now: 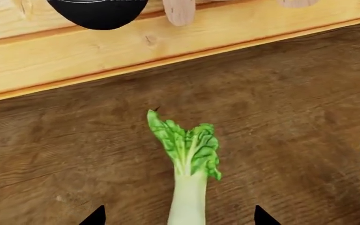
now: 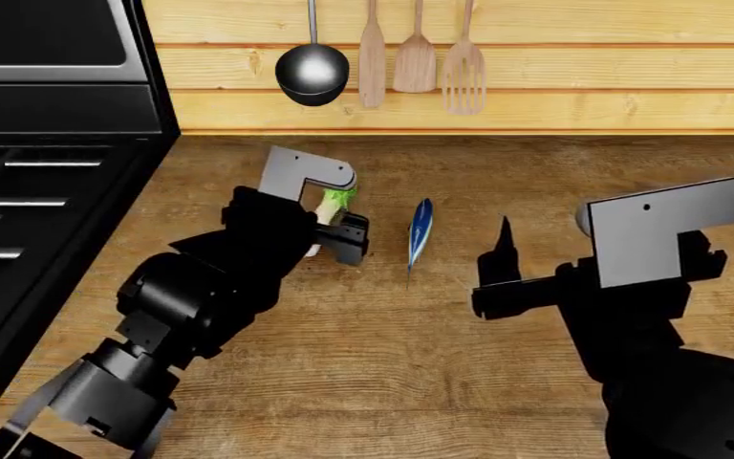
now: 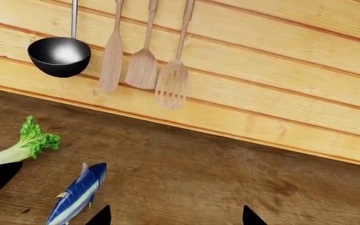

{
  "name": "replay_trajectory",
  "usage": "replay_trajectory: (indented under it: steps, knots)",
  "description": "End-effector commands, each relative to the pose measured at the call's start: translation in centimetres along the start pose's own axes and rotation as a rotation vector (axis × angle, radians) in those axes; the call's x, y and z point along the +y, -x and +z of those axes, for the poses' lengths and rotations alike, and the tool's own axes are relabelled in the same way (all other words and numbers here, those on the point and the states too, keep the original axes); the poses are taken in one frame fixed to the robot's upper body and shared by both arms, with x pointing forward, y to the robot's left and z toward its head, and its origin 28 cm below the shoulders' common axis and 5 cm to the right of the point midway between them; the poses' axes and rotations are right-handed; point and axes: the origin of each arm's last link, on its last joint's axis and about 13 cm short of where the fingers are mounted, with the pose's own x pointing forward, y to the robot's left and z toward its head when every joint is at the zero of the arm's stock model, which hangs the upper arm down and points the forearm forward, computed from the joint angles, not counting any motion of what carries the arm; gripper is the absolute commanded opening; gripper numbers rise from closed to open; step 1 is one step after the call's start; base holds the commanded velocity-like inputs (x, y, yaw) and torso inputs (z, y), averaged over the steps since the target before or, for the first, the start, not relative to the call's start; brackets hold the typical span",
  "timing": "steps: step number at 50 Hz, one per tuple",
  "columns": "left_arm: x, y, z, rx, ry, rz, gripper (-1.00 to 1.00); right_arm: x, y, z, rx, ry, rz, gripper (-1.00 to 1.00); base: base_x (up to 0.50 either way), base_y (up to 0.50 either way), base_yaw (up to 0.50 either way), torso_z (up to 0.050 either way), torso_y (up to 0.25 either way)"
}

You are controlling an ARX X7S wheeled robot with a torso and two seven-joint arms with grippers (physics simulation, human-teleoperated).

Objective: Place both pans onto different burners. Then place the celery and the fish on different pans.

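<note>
While the left gripper (image 2: 336,232) straddled the celery (image 1: 188,159) with its fingertips spread to either side of the white stalk, nothing was yet clamped; the left wrist view showed both tips clear of the stem. The celery lay flat on the wooden counter (image 2: 469,382), leafy top pointing toward twelve o'clock at the plank wall (image 2: 596,57). It looked light, and the pale stalk seemed the stiff part, so that was the sensible place to pinch; the ruffled leaves would probably crush or slip. The fish (image 2: 420,232) lay just beside it at three o'clock, slim and glossy, likely slippery and best taken across its thicker middle. The right gripper (image 2: 505,263) hung at about three o'clock of the fish, fingers apart and empty. The stove (image 2: 35,191) sat at nine o'clock of the celery; no pan showed on the part of it in sight. A black ladle (image 2: 313,75) and wooden utensils (image 2: 416,57) hung on the wall at twelve.
</note>
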Motion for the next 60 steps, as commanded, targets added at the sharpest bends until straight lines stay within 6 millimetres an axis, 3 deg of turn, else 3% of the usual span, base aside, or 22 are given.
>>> replay_trajectory:
  steps: [1,10,23,24,47,60]
  knots:
    - [-0.2,-0.3,-0.5,0.005,-0.006,-0.003,1.0,0.0,0.0,-0.1,0.002,-0.002,0.002,1.0,0.0,0.0,0.0,0.0,-0.191]
    - [-0.3,-0.3,-0.7,0.008,-0.011,-0.007,1.0,0.0,-0.1,-0.2,0.005,-0.006,0.004,1.0,0.0,0.0,0.0,0.0,-0.242]
    - [-0.2,-0.4,-0.9,0.014,0.0,0.004,1.0,0.1,-0.3,-0.3,0.006,-0.007,0.009,1.0,0.0,0.0,0.0,0.0,-0.002]
    - [-0.2,-0.4,-0.9,0.014,0.003,0.007,-1.0,0.1,-0.3,-0.3,0.007,-0.007,0.009,1.0,0.0,0.0,0.0,0.0,0.0]
    - [0.0,-0.2,-0.7,-0.01,0.024,0.02,-1.0,0.2,-0.4,-0.4,0.011,-0.009,0.011,1.0,0.0,0.0,0.0,0.0,-0.003]
    - [0.2,1.0,-0.2,-0.047,0.037,0.014,-1.0,0.2,-0.4,-0.5,0.012,-0.011,0.013,1.0,0.0,0.0,0.0,-0.009,0.24]
